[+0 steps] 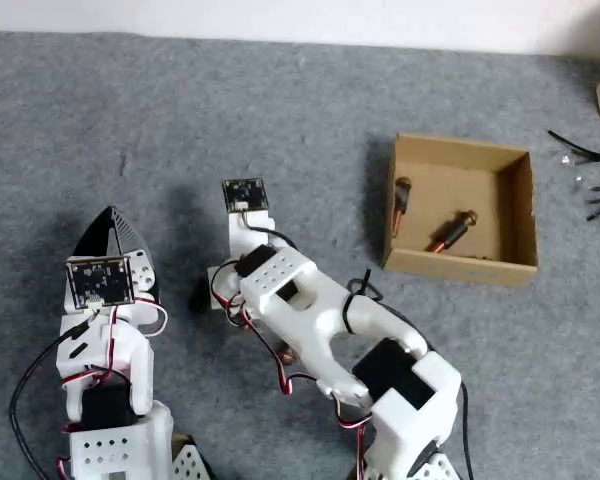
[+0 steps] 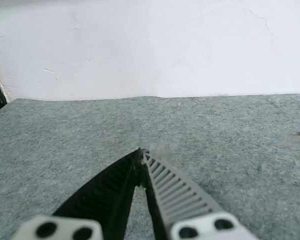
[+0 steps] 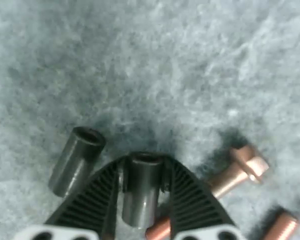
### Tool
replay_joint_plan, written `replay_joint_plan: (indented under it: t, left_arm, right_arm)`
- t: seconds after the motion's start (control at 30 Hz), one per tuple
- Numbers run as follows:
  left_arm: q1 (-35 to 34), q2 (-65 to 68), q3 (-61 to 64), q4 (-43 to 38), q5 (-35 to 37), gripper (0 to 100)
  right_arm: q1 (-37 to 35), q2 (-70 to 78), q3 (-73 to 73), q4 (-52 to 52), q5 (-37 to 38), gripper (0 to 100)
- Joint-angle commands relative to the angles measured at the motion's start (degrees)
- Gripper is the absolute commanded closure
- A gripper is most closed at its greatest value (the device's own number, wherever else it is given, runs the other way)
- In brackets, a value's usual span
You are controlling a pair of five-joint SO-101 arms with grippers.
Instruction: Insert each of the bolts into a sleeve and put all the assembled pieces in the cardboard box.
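Sleeve (image 3: 141, 192) inside right pincer (image 3: 145, 163), clamped

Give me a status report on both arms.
Left gripper shut, empty, over carpet. Right gripper shut on a sleeve; second sleeve and loose bolts beside it. Two assembled pieces in cardboard box. Nothing blocking.

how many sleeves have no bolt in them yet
2. The gripped sleeve is clamped between the fingers of the right hand. The loose sleeve lies on the grey mat beside it, not touching. Others could be hidden from view.
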Motion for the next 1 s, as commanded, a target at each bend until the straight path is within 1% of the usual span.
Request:
replay_joint_plan:
  t: [0.0,0.13,0.53,0.6,0.7,0.77,0.83,0.9,0.97]
  left_arm:
    - [-0.4,-0.2,1.3,-1.1,0.6,99]
    - [-0.4,-0.2,1.3,-1.1,0.6,99]
    - [0.0,-0.2,1.3,-1.1,0.6,99]
    - [1.3,-0.2,1.3,-1.1,0.4,99]
    - [4.6,-0.2,1.3,-1.1,0.3,99]
    - [7.0,-0.2,1.3,0.1,-0.2,99]
    - [9.4,-0.2,1.3,0.9,-3.7,99]
    - [12.3,-0.2,1.3,1.8,-6.6,99]
    - [14.7,-0.2,1.3,2.2,-7.7,99]
  right_arm:
    - [1.4,-0.3,-0.8,1.3,0.5,99.5]
    - [4.4,-8.7,-0.6,5.6,6.8,99.5]
    - [15.6,-36.2,12.8,5.2,7.7,99.5]
    - [17.5,-40.0,16.4,2.4,7.7,99.5]
    - [19.1,-45.7,24.2,-5.1,7.9,99.5]
    - [19.4,-49.4,29.4,-10.0,11.6,99.5]
    - [19.3,-52.6,34.0,-13.7,17.4,99.5]
    - [19.4,-55.8,37.6,-15.7,23.1,99.5]
    - [19.6,-58.8,40.4,-16.0,27.1,99.5]
